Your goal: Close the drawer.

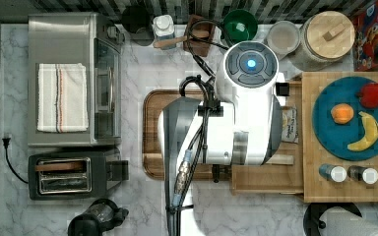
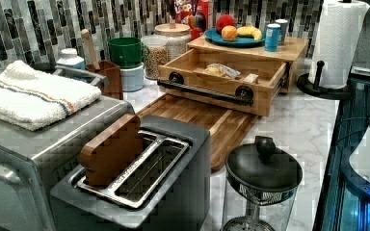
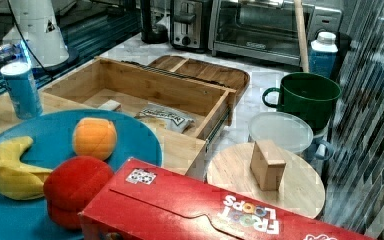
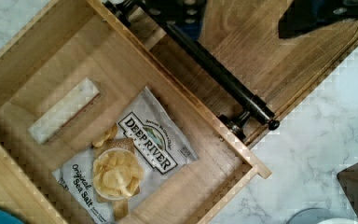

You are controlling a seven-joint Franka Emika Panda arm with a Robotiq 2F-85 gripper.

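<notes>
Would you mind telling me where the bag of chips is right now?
The bag of chips lies flat inside the open drawer, beside a small pale block; in the left view it sits toward the back, below the blue plate.

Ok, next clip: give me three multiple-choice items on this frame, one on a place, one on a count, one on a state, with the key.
1. Where does the chip bag lie?
A. on the blue plate
B. inside the drawer
C. on the toaster oven

2. How many pieces of fruit sit on the blue plate?
A. one
B. five
C. three

3. How does the drawer stand?
A. pulled out
B. pushed fully in
C. lifted out onto the floor

Key:
1. B, the wrist view shows the bag flat on the drawer's wooden bottom.
2. C, the top view shows a red, an orange and a yellow piece.
3. A, in the left view its front with the black handle stands well out from the wooden box, its inside open to view.
</notes>
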